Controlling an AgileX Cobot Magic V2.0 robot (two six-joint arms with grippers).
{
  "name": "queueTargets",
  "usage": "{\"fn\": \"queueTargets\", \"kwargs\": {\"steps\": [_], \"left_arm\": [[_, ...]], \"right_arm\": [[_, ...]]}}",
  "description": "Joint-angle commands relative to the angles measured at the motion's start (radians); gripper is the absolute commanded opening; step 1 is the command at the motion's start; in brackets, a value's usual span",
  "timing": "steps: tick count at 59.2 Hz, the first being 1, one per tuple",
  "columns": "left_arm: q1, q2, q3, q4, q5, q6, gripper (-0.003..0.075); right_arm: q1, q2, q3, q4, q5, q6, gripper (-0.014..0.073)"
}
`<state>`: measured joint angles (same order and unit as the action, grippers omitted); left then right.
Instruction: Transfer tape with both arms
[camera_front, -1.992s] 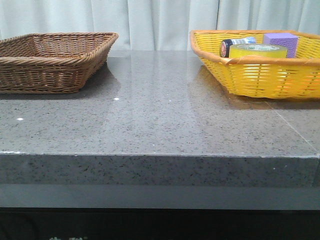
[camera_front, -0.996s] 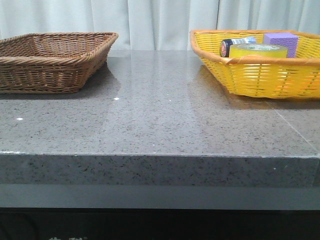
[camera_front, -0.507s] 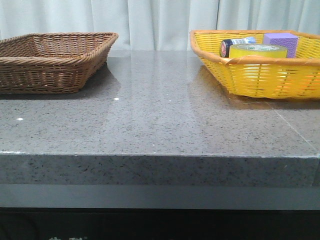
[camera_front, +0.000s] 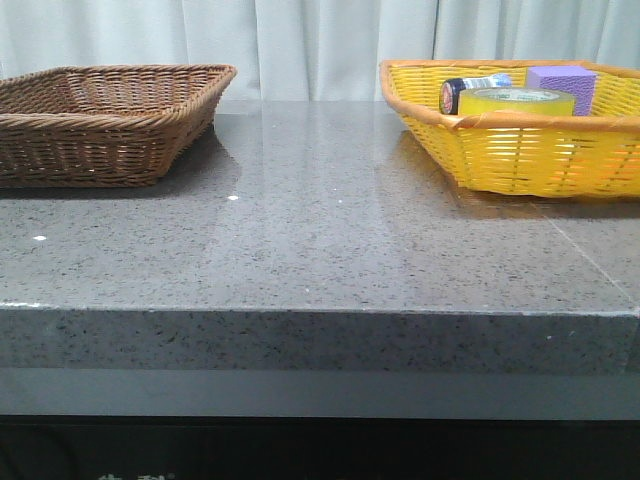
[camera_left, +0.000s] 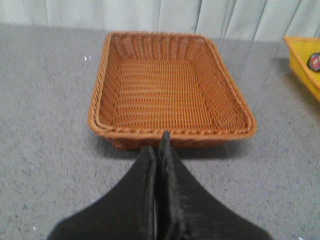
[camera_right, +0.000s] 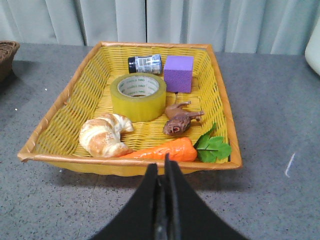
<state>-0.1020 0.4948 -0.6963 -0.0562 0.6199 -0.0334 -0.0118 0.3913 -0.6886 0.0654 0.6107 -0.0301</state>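
Observation:
The yellow tape roll (camera_right: 138, 96) lies flat in the yellow basket (camera_right: 67, 97), near its far end; in the front view the tape (camera_front: 517, 101) shows above the basket's rim (camera_front: 520, 150) at the right. My right gripper (camera_right: 160, 167) is shut and empty, short of the basket's near rim, well apart from the tape. My left gripper (camera_left: 159, 145) is shut and empty, just short of the near rim of the empty brown basket (camera_left: 170, 90). Neither arm shows in the front view.
Beside the tape lie a dark-capped bottle (camera_right: 145, 64), a purple block (camera_right: 178, 73), a croissant (camera_right: 105, 135), a brown toy animal (camera_right: 181, 120) and a carrot (camera_right: 165, 150) with green leaves. The brown basket (camera_front: 105, 120) stands at the left of the grey table (camera_front: 320, 250).

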Motion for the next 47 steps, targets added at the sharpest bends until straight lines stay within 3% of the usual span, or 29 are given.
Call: {"fn": "queueTargets", "kwargs": {"steps": [1, 18, 22, 27, 31, 34, 38, 47], "left_arm": [[-0.005, 0.044, -0.022, -0.026, -0.072, -0.011, -0.0020], [-0.005, 0.116, -0.022, -0.031, -0.082, -0.011, 0.0008], [-0.005, 0.123, -0.022, -0.031, -0.084, -0.011, 0.0104], [-0.005, 0.125, -0.022, -0.031, -0.094, -0.011, 0.0274], [-0.005, 0.125, -0.022, -0.031, -0.108, -0.011, 0.0454], [-0.005, 0.125, -0.022, -0.031, -0.108, -0.011, 0.0522], [-0.005, 0.125, -0.022, -0.031, -0.108, -0.011, 0.0545], [-0.005, 0.125, -0.030, -0.038, -0.131, 0.040, 0.0545]], "right_arm": [[-0.005, 0.046, -0.032, -0.003, -0.067, -0.001, -0.0069], [-0.005, 0.116, -0.032, 0.004, 0.007, -0.001, -0.0046], [-0.005, 0.126, -0.032, 0.004, 0.020, -0.001, 0.0036], [-0.005, 0.133, -0.032, 0.004, 0.021, -0.001, 0.0208], [-0.005, 0.139, -0.032, 0.004, 0.019, -0.001, 0.0363], [-0.005, 0.140, -0.032, 0.004, 0.019, -0.001, 0.0447], [-0.005, 0.140, -0.032, 0.004, 0.019, -0.001, 0.0511], [-0.005, 0.175, -0.074, 0.009, 0.038, 0.000, 0.0498]]}}
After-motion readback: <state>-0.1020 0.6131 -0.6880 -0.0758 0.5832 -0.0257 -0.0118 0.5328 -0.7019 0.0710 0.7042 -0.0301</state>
